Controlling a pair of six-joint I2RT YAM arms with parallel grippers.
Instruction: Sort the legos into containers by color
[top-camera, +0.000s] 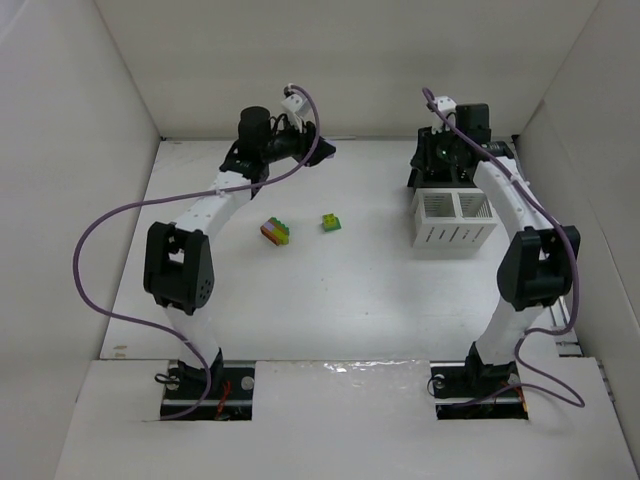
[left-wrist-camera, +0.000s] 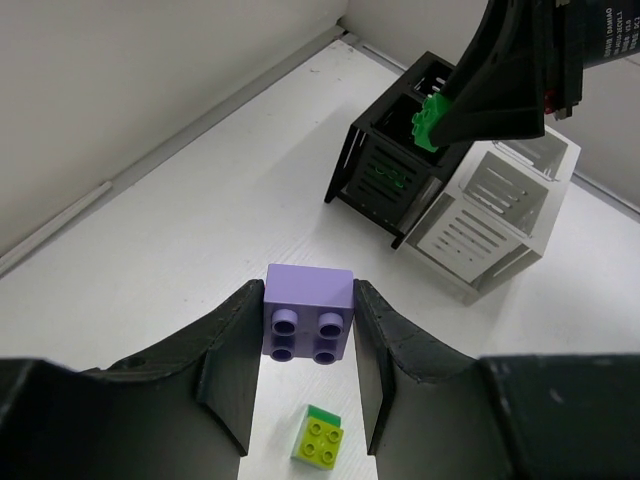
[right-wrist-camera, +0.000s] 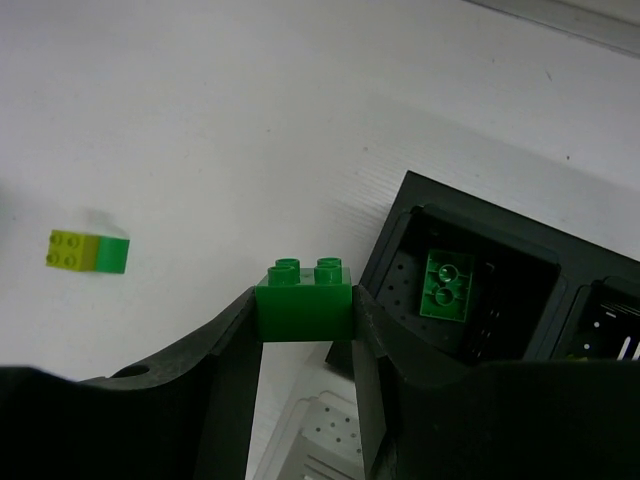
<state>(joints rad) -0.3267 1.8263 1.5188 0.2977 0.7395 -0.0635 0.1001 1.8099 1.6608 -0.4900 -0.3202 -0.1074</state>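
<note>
My left gripper (left-wrist-camera: 308, 335) is shut on a purple lego brick (left-wrist-camera: 308, 310) and holds it above the table at the back middle (top-camera: 322, 152). My right gripper (right-wrist-camera: 305, 320) is shut on a dark green brick (right-wrist-camera: 303, 300), right beside the black two-compartment bin (right-wrist-camera: 420, 195); it also shows in the left wrist view (left-wrist-camera: 432, 125). One green brick (right-wrist-camera: 447, 285) lies in the black bin's near compartment. A lime-and-green piece (top-camera: 331, 222) and a multicoloured stack (top-camera: 276, 232) lie on the table. The white bin pair (top-camera: 455, 222) stands in front of the black one.
The white enclosure walls (top-camera: 90, 150) close in the table on the left, back and right. The right arm (top-camera: 520, 230) reaches over the right side of the white bin. Purple cables hang from both arms.
</note>
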